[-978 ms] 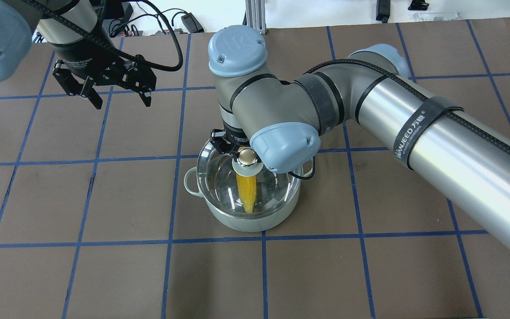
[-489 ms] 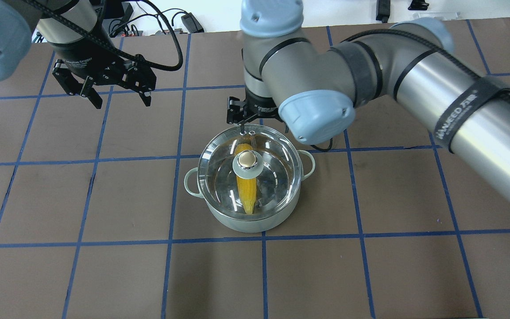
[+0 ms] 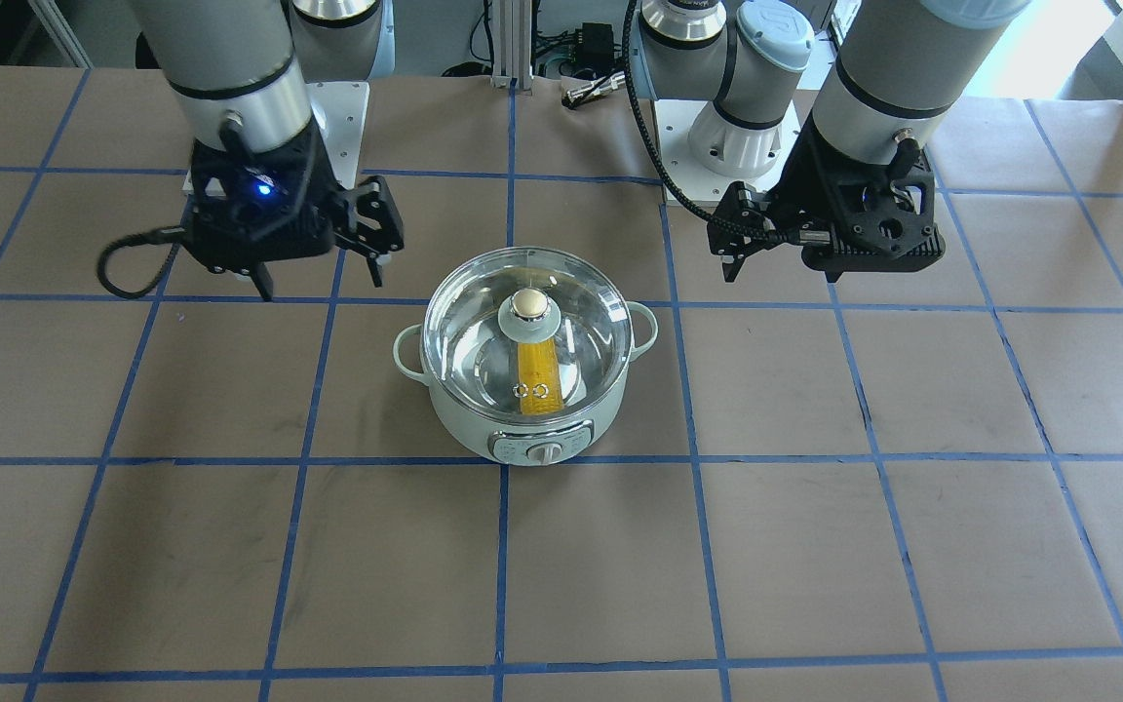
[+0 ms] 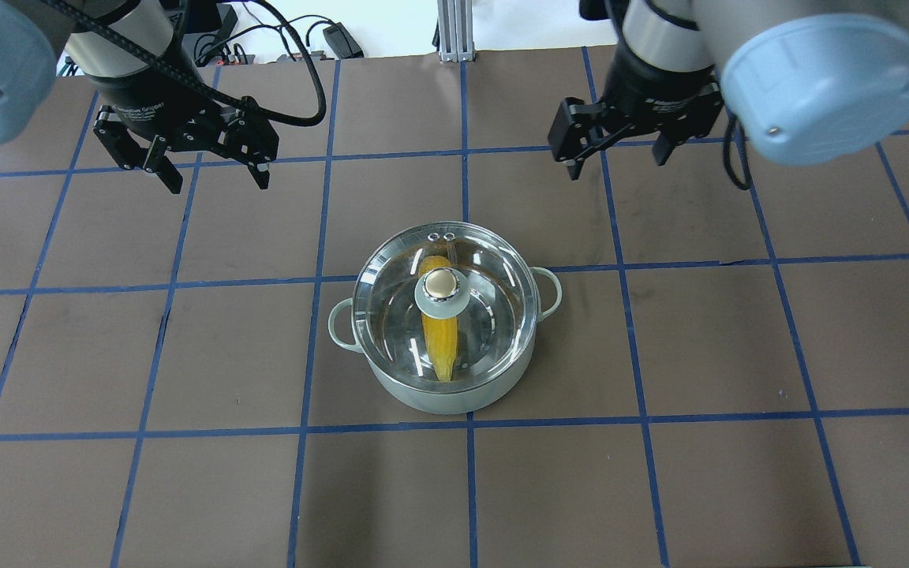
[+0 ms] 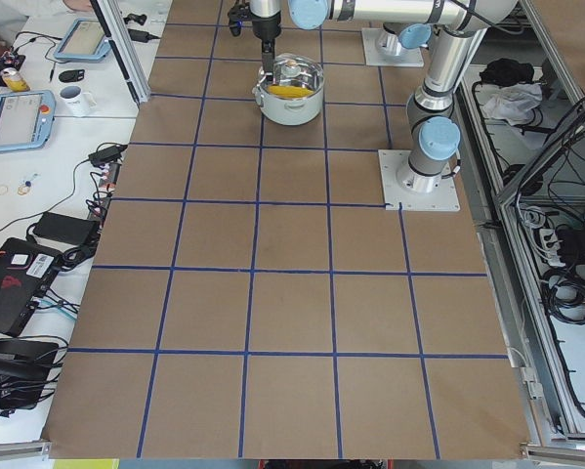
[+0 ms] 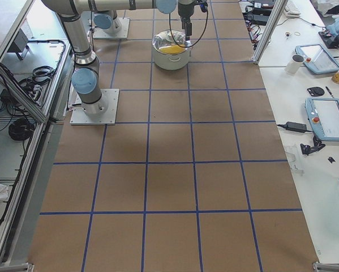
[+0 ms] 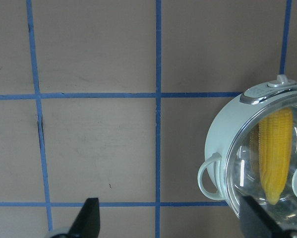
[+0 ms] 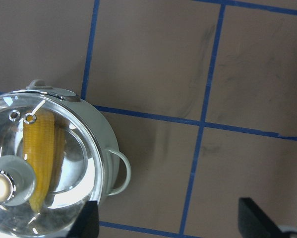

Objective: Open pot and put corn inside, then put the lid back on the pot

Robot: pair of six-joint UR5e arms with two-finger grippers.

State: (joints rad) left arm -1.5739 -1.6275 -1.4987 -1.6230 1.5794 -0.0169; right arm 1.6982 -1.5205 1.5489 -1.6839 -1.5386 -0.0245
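Observation:
The mint-green pot [image 4: 439,401] stands at the table's middle, control panel [image 3: 540,450] facing away from me. The glass lid [image 4: 490,315] sits on it, knob [image 4: 441,285] up. The yellow corn [image 4: 440,347] lies inside, seen through the glass. My left gripper [image 4: 218,183] hangs open and empty above the table, to the far left of the pot. My right gripper [image 4: 619,164] hangs open and empty to the far right of the pot. Both wrist views show the pot [image 7: 220,144] [image 8: 104,144] at their edges, with corn [image 7: 276,153] [image 8: 41,151] under the lid.
Brown table cover with a blue tape grid [image 4: 466,205]. An aluminium post [image 4: 453,28] and cables stand beyond the far edge. The arm bases [image 3: 737,136] are behind the pot. Side tables hold tablets [image 6: 327,116] and a mug [image 6: 295,63].
My right gripper has left the lid knob and moved up, away and to the right, now open and clear of the pot. The lid stays on the pot. The left arm has not moved.

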